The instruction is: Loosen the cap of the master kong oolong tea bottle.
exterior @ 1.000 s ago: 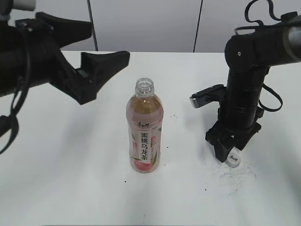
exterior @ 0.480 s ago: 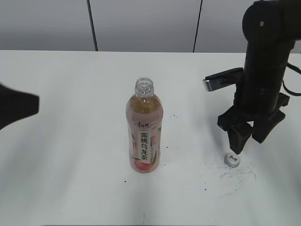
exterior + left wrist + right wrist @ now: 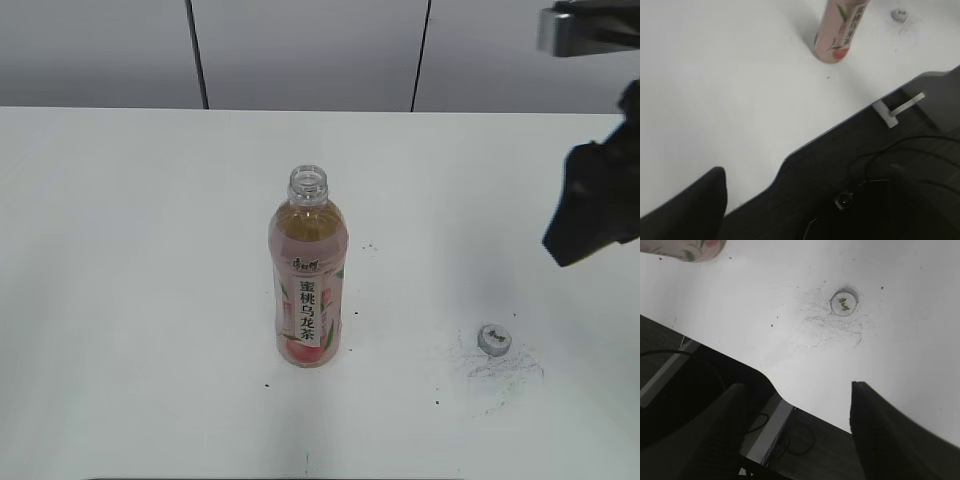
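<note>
The master kong oolong tea bottle (image 3: 308,290) stands upright mid-table, its neck (image 3: 308,185) bare and uncapped. The small white cap (image 3: 494,339) lies by itself on the table to the bottle's right, logo up. The right wrist view looks down on the cap (image 3: 843,301) from well above, with my right gripper (image 3: 797,387) open and empty over the table's front edge. My left gripper (image 3: 805,210) is also open and empty, far back from the bottle (image 3: 840,30) and the cap (image 3: 898,15). Only one left finger (image 3: 690,210) shows clearly.
The dark right arm (image 3: 598,200) hangs at the right edge of the exterior view. Scuff marks (image 3: 495,375) ring the cap. Beyond the table's front edge (image 3: 830,132) lie a dark floor, cables and a white bracket (image 3: 895,107).
My right gripper rose and drew back to the right, leaving the cap lying on the table. The left arm pulled out of the exterior view to the left. The bottle stayed put.
</note>
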`<act>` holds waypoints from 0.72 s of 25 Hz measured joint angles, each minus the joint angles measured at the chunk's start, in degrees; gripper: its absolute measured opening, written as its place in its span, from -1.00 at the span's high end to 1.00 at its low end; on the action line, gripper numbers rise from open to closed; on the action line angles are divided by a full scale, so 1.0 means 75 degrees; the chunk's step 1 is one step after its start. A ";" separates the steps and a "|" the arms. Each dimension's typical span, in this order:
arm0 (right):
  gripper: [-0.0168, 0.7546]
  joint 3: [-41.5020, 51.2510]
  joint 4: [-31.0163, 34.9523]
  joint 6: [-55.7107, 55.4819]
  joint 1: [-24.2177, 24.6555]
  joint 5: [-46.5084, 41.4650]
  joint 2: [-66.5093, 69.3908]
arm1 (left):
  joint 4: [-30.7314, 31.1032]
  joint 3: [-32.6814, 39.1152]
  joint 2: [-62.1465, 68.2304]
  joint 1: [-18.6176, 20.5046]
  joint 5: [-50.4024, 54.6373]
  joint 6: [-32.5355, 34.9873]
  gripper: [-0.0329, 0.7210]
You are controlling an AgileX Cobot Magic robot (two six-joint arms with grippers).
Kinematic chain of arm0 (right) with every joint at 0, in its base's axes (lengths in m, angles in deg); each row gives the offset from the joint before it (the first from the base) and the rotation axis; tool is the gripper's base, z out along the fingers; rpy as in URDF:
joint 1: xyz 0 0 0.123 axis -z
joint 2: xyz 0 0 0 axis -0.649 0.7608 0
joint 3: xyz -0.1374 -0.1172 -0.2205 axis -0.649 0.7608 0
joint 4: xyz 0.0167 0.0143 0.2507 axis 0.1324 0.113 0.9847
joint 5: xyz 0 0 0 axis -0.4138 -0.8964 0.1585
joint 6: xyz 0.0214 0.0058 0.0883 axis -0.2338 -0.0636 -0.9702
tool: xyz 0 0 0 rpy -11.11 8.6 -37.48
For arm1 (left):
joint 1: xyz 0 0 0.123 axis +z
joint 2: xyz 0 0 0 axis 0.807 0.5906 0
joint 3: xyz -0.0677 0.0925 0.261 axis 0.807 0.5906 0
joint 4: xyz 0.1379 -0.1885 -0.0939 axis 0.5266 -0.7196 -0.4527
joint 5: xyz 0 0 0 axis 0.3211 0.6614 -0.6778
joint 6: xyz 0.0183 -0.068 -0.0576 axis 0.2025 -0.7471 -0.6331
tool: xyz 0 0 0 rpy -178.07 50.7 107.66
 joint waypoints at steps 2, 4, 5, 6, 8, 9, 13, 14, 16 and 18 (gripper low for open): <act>-0.31 0.0425 -0.0017 0.0057 0.0000 0.0000 -0.0877 | 0.0276 0.0000 -0.0427 0.0000 0.0217 0.0071 -0.59; -0.31 0.0938 -0.0032 0.0104 0.0000 -0.0007 -0.1865 | 0.0377 0.0029 -0.0797 0.0000 0.0081 0.0108 -0.59; -0.31 0.1206 -0.0032 0.0106 0.0000 -0.0007 -0.2280 | 0.0451 0.0092 -0.0966 0.0000 -0.0079 0.0130 -0.59; -0.30 0.1436 -0.0032 0.0113 0.0000 -0.0007 -0.2779 | 0.0513 0.0186 -0.1099 0.0000 -0.0229 0.0149 -0.59; -0.30 0.2004 -0.0041 0.0114 0.0000 -0.0015 -0.3681 | 0.0575 0.0488 -0.1180 0.0000 -0.0596 0.0174 -0.58; -0.30 0.2239 -0.0041 0.0138 0.0000 -0.0022 -0.4180 | 0.0575 0.0592 -0.1180 0.0000 -0.0812 0.0182 -0.57; -0.30 0.3206 -0.0051 0.0501 0.0000 -0.0024 -0.6112 | 0.0509 0.0690 -0.1180 0.0000 -0.1227 0.0378 -0.53; -0.29 0.3437 -0.0057 0.0574 0.0000 0.0019 -0.6531 | 0.0493 0.0690 -0.1180 0.0000 -0.1228 0.0391 -0.53; -0.29 0.3827 -0.0074 0.0644 0.0000 0.0208 -0.7243 | 0.0447 0.0706 -0.1180 0.0000 -0.1228 0.0423 -0.51; -0.29 0.4228 -0.0089 0.0685 0.0000 0.0396 -0.7914 | 0.0380 0.0772 -0.1180 0.0000 -0.1210 0.0440 -0.49</act>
